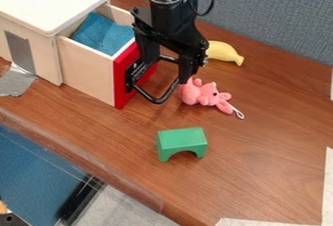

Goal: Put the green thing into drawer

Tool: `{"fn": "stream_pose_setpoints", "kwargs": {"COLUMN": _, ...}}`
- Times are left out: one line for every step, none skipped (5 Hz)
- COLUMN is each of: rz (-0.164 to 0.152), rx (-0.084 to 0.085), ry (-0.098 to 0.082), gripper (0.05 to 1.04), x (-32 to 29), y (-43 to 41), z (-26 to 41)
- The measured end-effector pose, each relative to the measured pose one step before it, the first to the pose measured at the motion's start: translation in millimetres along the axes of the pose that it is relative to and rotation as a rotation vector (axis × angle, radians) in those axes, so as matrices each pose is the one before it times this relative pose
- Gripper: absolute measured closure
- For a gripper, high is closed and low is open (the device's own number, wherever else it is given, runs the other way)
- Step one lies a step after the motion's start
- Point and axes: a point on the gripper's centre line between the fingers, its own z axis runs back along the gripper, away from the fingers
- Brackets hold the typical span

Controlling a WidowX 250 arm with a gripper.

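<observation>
My gripper [160,76] hangs in front of the drawer's red face, its two fingers spread apart and open, right at the black handle [156,98]. Its left finger is close to the red front. The drawer [88,69] is pulled out of the pale wooden cabinet, with blue cloth [107,35] inside. An arch-shaped green block [181,141] rests on the wooden table, below and to the right of the gripper, touching nothing else.
A pink plush toy [200,93] lies just right of the gripper, and a yellow banana [223,52] farther back. Grey tape [15,80] is at the cabinet's front left. The table's front edge [84,159] runs along the lower left.
</observation>
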Motion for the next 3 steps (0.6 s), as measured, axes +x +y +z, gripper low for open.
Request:
{"fn": "stream_pose_setpoints", "kwargs": {"rz": -0.0061, "rx": -0.0067, "ry": 0.0271, "gripper": 0.083, "x": -5.15, "y": -1.01, "z": -6.74}}
{"fn": "stream_pose_setpoints", "kwargs": {"rz": -0.1296, "rx": -0.0270, "ry": -0.0331, "gripper": 0.083, "x": -6.89, "y": 5.17, "z": 7.13}}
{"fn": "stream_pose_setpoints", "kwargs": {"rz": -0.1659, "rx": -0.0297, "ry": -0.0570, "gripper": 0.083, "x": -6.12, "y": -2.39, "z": 16.13}}
